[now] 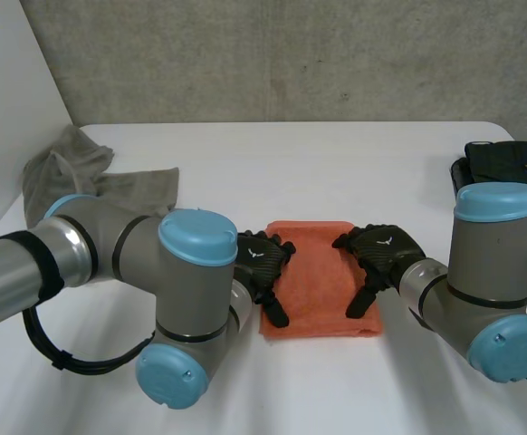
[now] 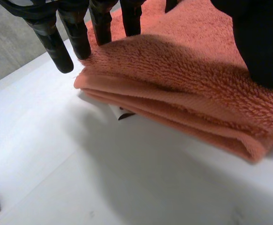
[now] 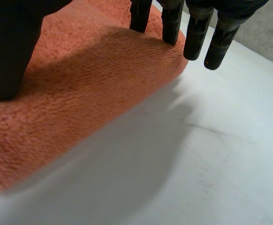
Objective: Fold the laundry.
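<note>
A folded orange towel [image 1: 318,276] lies at the middle of the white table [image 1: 336,172]. My left hand [image 1: 262,263] rests open on the towel's left edge, fingers straight. In the left wrist view the fingers [image 2: 80,33] stand over the folded towel's [image 2: 188,93] corner, where its layers show. On the towel's right edge my right hand [image 1: 381,254] lies open. The right wrist view has its straight fingers [image 3: 171,23] touching the towel [image 3: 80,89] at the edge, and the thumb [image 3: 10,47] presses the pile.
A crumpled grey-brown garment [image 1: 91,177] lies at the table's far left. Dark clothing [image 1: 508,163] sits on the table at the right edge. A small white tag [image 2: 120,112] sticks out under the towel's corner.
</note>
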`<state>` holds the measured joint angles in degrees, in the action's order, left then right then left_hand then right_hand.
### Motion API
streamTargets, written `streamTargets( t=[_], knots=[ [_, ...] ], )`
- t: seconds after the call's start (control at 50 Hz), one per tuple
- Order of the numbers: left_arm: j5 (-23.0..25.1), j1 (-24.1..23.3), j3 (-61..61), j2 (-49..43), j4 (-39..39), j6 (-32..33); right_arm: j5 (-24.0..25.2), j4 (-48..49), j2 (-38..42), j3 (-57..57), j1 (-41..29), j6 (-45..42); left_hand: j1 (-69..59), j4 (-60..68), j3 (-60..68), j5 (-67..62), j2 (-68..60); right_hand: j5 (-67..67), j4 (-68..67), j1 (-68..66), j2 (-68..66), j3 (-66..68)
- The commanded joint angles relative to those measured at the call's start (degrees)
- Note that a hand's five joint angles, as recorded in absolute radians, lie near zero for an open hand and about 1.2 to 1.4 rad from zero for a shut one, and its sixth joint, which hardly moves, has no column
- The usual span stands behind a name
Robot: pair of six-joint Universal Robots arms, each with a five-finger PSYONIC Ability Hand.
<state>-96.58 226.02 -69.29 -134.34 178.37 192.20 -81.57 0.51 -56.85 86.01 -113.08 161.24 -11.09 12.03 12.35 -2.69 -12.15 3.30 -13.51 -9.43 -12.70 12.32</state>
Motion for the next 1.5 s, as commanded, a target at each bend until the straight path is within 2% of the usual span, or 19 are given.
streamTargets(
  t=[0.02,0.14,0.18,0.22,0.24,0.32,0.42,0.72,1.08,1.24,1.34,1.46,1.5],
  knots=[
    [0.9,-0.4,-0.7,5.4,-0.2,1.6,-2.0,2.3,-2.9,1.3,-0.1,-4.4,-0.6,-0.3,-0.6,1.0,0.4,-3.3,3.5,-0.6,2.7,-2.3],
    [2.2,0.1,-0.7,13.0,-0.1,1.6,-5.1,10.3,-14.2,8.5,-2.1,-5.1,-0.5,-0.5,-0.8,1.1,0.6,-3.3,3.5,-0.6,2.7,-2.3],
    [5.1,0.5,-1.0,16.4,-0.2,1.6,-5.4,13.4,-17.0,12.1,-3.5,-5.1,-0.3,-0.6,-1.0,1.3,0.8,-3.3,3.5,-0.6,2.7,-2.3],
    [7.6,1.3,-1.2,18.4,-0.4,1.6,-5.6,14.8,-17.8,14.0,-4.7,-5.0,-0.5,-0.5,-0.8,1.1,0.6,-3.3,3.5,-0.6,2.7,-2.3],
    [10.6,2.6,-1.6,20.1,-0.9,1.5,-5.7,15.2,-18.0,14.8,-5.3,-4.9,-0.6,-0.3,-0.6,1.0,0.4,-3.3,3.5,-0.6,2.7,-2.3],
    [17.6,5.7,-2.1,23.2,-4.4,1.3,-6.0,15.2,-17.5,19.3,-8.0,-3.6,-1.1,0.2,-0.1,0.5,-0.1,-3.3,3.5,-0.6,2.7,-2.3],
    [21.8,7.1,-2.2,25.0,-7.4,1.1,-5.7,16.5,-16.5,22.4,-9.4,-2.0,-1.1,0.2,-0.1,0.5,-0.1,-3.3,3.5,-0.6,2.7,-2.3],
    [22.0,7.1,-4.0,25.2,-7.6,0.6,-7.7,25.0,-5.3,18.8,-10.8,-1.2,-0.8,-0.1,-0.4,0.8,0.3,-3.3,3.5,-0.6,2.7,-2.3],
    [22.1,7.3,-4.1,25.3,-7.4,-1.6,-7.9,29.0,-0.1,15.0,-10.8,-5.0,-0.8,-0.1,-0.4,0.8,0.3,-3.3,3.5,-0.6,2.7,-2.3],
    [22.1,7.4,-4.2,25.3,-7.4,-2.5,-7.9,30.2,1.8,11.9,-10.8,-5.1,-1.0,0.0,-0.3,0.6,0.1,4.3,-4.1,-8.2,-4.9,5.3],
    [22.2,7.9,-4.8,25.4,-7.4,-2.9,-8.0,30.2,3.8,9.4,-10.7,-5.1,-1.1,0.2,-0.1,0.5,-0.1,16.6,-16.4,-20.5,-17.2,17.6],
    [22.2,7.9,-5.2,25.4,-7.4,-3.1,-7.6,30.2,4.6,7.4,-10.5,-4.9,-1.3,0.4,0.1,0.3,-0.2,21.3,-21.1,-25.2,-21.9,22.3],
    [22.2,8.0,-5.2,25.4,-7.4,-3.1,-7.3,30.2,5.3,6.6,-10.4,-5.0,-1.3,0.4,0.1,0.3,-0.2,26.5,-26.3,-30.4,-27.1,27.5]
  ],
)
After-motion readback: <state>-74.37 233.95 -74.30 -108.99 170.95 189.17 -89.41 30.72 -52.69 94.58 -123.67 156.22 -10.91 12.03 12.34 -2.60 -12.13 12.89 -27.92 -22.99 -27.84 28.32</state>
